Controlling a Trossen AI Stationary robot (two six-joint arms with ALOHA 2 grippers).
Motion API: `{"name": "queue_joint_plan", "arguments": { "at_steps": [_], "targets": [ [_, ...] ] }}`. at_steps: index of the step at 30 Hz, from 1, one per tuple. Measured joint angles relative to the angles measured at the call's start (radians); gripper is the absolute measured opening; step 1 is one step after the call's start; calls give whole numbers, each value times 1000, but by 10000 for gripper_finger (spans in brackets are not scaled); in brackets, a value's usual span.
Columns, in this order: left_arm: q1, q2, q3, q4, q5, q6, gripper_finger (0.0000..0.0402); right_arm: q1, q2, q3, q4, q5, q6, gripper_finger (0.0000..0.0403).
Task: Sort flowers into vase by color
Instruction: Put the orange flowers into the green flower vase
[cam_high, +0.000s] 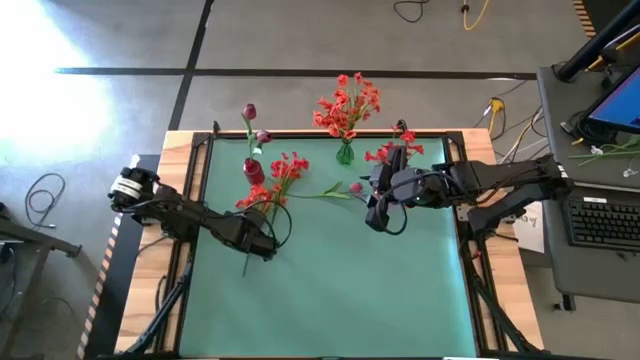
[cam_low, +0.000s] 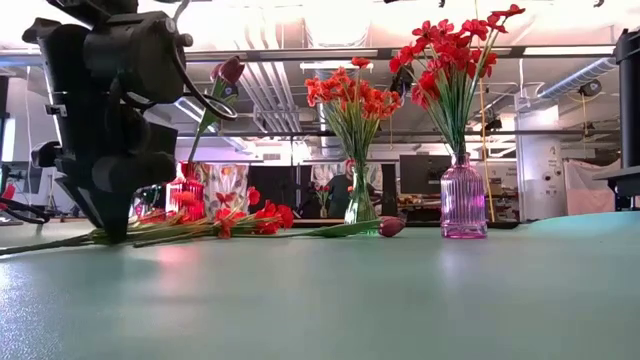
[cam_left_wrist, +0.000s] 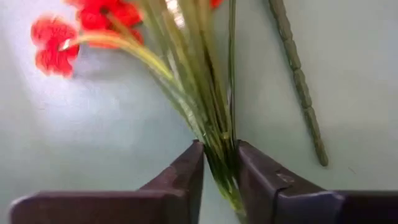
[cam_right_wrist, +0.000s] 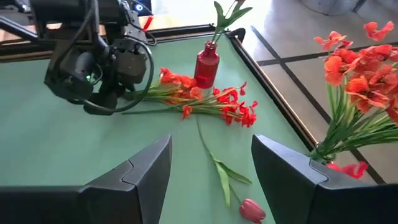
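A bunch of red flower stems (cam_high: 275, 182) lies flat on the green mat, blossoms toward the far edge. My left gripper (cam_left_wrist: 219, 163) is down on its stalks, shut on them; the low view shows it (cam_low: 115, 232) at the mat. One magenta tulip (cam_right_wrist: 252, 210) lies on the mat near the middle. My right gripper (cam_right_wrist: 211, 180) hovers open above the mat, near that tulip. At the far edge stand a red vase (cam_high: 254, 170) with magenta buds, a green vase (cam_high: 345, 153) with orange-red sprays, and a pink vase (cam_low: 463, 200) with red flowers. My left gripper pinches the bundle of thin green stalks (cam_left_wrist: 214, 140) between its two fingers, well below the blossoms. The fingers (cam_left_wrist: 186, 171) come from above and lie across the stalks. The flowers lie on the mat, blossoms (cam_low: 262, 215) and stalk ends (cam_low: 30, 245) both resting on it.
A separate bare green stalk (cam_left_wrist: 301, 87) lies beside the held bundle. The mat's raised black frame (cam_high: 462, 190) borders the work area. A desk with keyboard (cam_high: 605, 222) stands off the table's right side. Open mat (cam_high: 340, 290) lies toward the near edge.
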Motion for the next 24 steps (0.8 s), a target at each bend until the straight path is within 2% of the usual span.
{"name": "queue_joint_plan", "arguments": {
  "at_steps": [6, 15, 21, 24],
  "targets": [
    [-1, -7, 0, -29, -1, -9, 6, 40, 0, 0, -2, 0, -9, 215],
    [-57, -117, 29, -95, 52, 20, 1, 106, 0, -2, -46, -1, -1, 215],
    [-132, -218, 156, -251, 61, 49, 0, 151, 0, -17, -39, -2, -8, 215],
    [-177, -264, 233, -281, 20, 106, 0, 170, 0, -64, 9, -2, -9, 215]
  ]
}}
